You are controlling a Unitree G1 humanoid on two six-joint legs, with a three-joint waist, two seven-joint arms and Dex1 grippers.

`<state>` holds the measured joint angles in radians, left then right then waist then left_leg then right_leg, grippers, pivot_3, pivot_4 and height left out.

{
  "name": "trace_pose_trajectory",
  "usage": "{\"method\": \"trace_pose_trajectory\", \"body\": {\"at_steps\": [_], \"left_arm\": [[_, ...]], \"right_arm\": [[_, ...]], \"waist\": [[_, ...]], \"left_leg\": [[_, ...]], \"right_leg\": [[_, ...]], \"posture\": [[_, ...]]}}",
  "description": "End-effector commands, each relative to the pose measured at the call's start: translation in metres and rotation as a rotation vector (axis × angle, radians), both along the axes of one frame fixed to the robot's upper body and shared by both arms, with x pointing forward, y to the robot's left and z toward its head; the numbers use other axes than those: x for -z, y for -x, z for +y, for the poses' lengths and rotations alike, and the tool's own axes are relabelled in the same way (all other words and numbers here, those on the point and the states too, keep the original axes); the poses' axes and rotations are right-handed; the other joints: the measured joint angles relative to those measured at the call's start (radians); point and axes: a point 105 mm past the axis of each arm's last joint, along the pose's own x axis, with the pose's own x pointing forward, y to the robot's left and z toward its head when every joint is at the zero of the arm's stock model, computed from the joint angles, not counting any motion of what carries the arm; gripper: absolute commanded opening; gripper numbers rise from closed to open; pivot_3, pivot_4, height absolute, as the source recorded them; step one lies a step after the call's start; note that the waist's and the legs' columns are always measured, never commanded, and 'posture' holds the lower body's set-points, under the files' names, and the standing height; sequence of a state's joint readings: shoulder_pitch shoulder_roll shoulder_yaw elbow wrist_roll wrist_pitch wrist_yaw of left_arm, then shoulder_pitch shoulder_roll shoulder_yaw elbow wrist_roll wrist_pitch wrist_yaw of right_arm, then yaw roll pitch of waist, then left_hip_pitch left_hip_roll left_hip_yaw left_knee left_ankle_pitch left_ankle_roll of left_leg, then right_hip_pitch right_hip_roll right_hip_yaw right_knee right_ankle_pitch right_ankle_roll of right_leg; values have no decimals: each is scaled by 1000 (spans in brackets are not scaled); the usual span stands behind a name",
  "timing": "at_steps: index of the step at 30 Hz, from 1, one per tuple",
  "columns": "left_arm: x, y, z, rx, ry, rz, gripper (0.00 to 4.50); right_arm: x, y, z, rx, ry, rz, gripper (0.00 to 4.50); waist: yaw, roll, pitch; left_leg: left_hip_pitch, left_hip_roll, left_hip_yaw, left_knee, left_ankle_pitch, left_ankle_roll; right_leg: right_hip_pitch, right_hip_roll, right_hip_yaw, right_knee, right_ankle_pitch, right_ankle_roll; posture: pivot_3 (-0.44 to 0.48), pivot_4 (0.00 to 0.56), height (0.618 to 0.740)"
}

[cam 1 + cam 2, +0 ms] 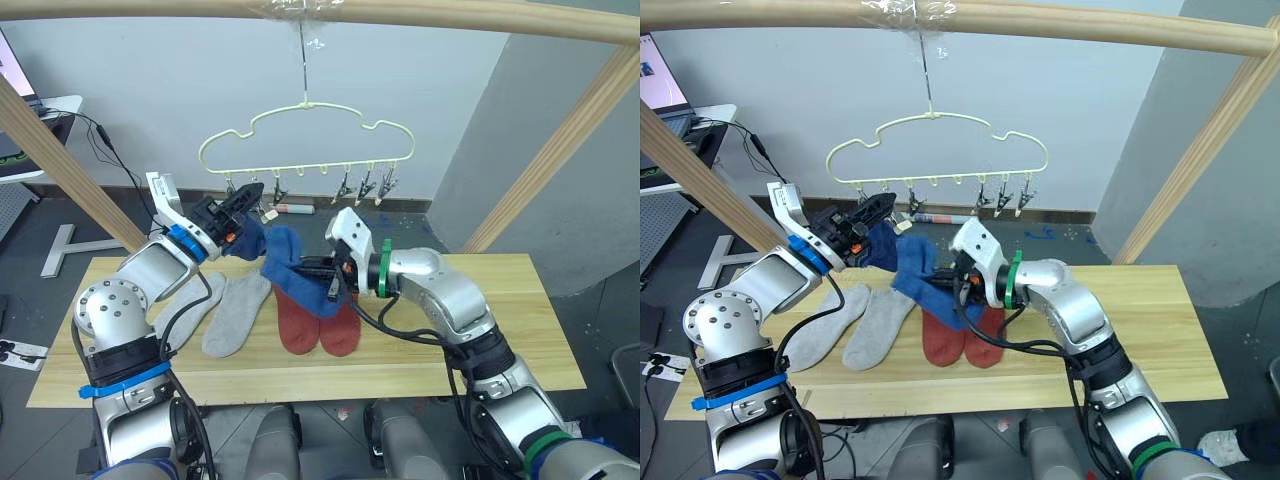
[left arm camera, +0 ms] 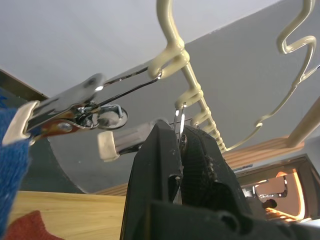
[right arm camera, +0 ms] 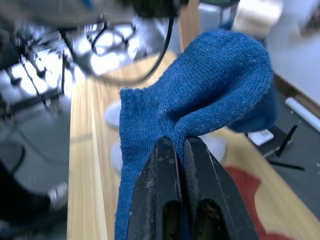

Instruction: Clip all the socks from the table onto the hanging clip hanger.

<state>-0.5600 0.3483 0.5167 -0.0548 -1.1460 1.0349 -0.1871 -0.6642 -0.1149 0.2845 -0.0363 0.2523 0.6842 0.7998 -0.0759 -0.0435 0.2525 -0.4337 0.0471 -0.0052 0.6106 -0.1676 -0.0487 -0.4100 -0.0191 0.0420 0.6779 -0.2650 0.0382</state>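
The step in hand looks like the hanging of a blue sock: the right gripper [image 3: 181, 150] has its two black fingers pressed shut on a fold of the soft ribbed blue knit sock [image 1: 290, 272], lifting it above the long light wooden plank table [image 1: 520, 330] toward the hanger; the left gripper [image 1: 243, 197], raised at the hanger's left end, has its fingers closed on the handles of one small shiny metal clip [image 2: 178, 120], seemingly to squeeze it open; whether that clip has actually parted I cannot tell. A second blue sock [image 1: 247, 238] hangs just beside the left gripper, apparently from the neighbouring clip [image 2: 70, 107]. The thin pale yellow-green wire clip hanger [image 1: 305, 108], cloud-shaped in outline, hangs by its hook from the thick wooden rail [image 1: 450, 15]; two light grey socks [image 1: 235, 315] and two rust red socks [image 1: 320, 325] lie flat on the table below. The next move calls for feeding the sock's limp edge between the clip's teeth.
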Motion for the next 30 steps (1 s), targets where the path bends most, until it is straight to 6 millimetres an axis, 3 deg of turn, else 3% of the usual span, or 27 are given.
{"method": "trace_pose_trajectory", "body": {"at_steps": [1,18,30], "left_arm": [[-24,10,-10,41,27,-92,83],[-33,10,-10,50,62,-101,83],[-37,9,-6,43,102,-106,83]], "right_arm": [[-17,-2,2,6,-66,2,47],[-25,-1,6,16,-141,111,47],[-41,4,7,19,-256,250,47]], "waist": [[2,0,0],[12,0,0],[18,0,0]], "left_leg": [[0,0,0,0,0,0],[-1,0,0,0,0,0],[-2,0,0,0,0,0]], "right_leg": [[0,0,0,0,0,0],[-1,0,0,0,0,0],[-1,0,0,-1,0,0]], "posture": [[-54,223,740],[-56,221,740],[-63,214,740]]}}
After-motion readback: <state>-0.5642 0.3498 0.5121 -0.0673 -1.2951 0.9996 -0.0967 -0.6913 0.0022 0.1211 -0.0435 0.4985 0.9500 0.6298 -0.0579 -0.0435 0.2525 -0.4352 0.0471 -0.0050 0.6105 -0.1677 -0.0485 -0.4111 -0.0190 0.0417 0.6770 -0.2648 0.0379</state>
